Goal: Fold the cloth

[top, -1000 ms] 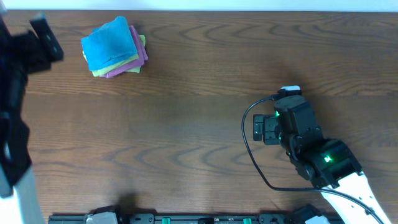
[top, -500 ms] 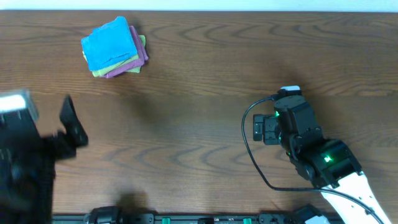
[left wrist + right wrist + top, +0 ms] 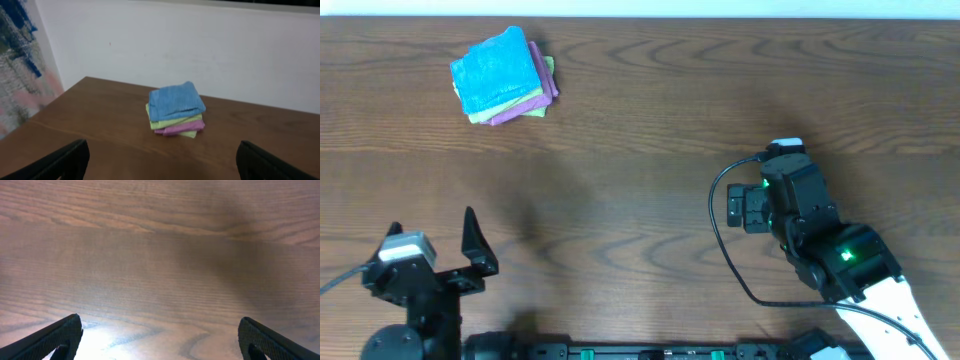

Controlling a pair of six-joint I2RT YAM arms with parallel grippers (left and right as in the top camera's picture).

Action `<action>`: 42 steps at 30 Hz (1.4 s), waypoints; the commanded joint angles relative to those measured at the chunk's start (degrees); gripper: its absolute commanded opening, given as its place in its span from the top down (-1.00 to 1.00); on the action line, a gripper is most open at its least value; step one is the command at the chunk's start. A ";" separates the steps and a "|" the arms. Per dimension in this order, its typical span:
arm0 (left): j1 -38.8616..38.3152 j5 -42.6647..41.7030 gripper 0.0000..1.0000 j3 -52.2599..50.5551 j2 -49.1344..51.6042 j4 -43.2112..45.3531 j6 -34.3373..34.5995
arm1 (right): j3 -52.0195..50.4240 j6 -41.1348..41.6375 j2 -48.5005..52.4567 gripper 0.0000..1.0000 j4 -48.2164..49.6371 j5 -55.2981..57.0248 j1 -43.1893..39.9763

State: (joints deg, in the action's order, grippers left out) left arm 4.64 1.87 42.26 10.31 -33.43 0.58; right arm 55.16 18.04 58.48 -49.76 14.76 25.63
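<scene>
The blue cloth (image 3: 495,68) lies folded on top of a small stack at the table's far left. It also shows in the left wrist view (image 3: 176,100), well ahead of my fingers. My left gripper (image 3: 432,240) is at the near left edge, far from the stack, open and empty; its fingers (image 3: 160,160) are wide apart. My right gripper (image 3: 160,340) is open and empty over bare wood at the right; its arm (image 3: 800,215) covers it from above.
A lime-green cloth (image 3: 170,121) and a pink-purple cloth (image 3: 181,128) lie under the blue one. A white wall (image 3: 200,50) rises behind the table's far edge. A black cable (image 3: 725,250) loops beside the right arm.
My left arm has swung from the far left corner down to the near left edge, away from the stack. The right arm and the cloths have not moved.
</scene>
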 commanded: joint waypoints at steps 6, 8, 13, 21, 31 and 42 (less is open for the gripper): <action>-0.28 -0.39 -0.90 -11.78 -9.49 4.11 1.40 | -0.22 1.03 -0.07 -0.99 0.07 0.20 0.22; -0.26 -0.17 -0.90 -13.60 -10.05 4.13 1.40 | -0.22 1.03 -0.07 -0.99 0.04 0.20 0.22; -0.28 0.22 -0.90 -17.22 -10.08 5.22 2.25 | -0.22 1.03 -0.07 -0.99 0.07 0.20 0.22; -0.15 0.26 -0.90 -24.11 -10.10 9.73 2.25 | -0.22 1.03 -0.07 -0.98 0.07 0.20 0.22; -0.15 1.16 -0.90 -29.81 -10.08 11.28 2.91 | -0.22 1.03 -0.07 -0.99 0.07 0.20 0.22; -0.15 3.23 -0.90 -36.96 -10.10 17.27 5.99 | -0.22 1.03 -0.07 -0.99 0.07 0.20 0.22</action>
State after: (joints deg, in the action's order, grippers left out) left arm 4.64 3.88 6.72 0.62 -17.23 5.34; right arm 55.11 18.04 58.48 -49.76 14.79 25.63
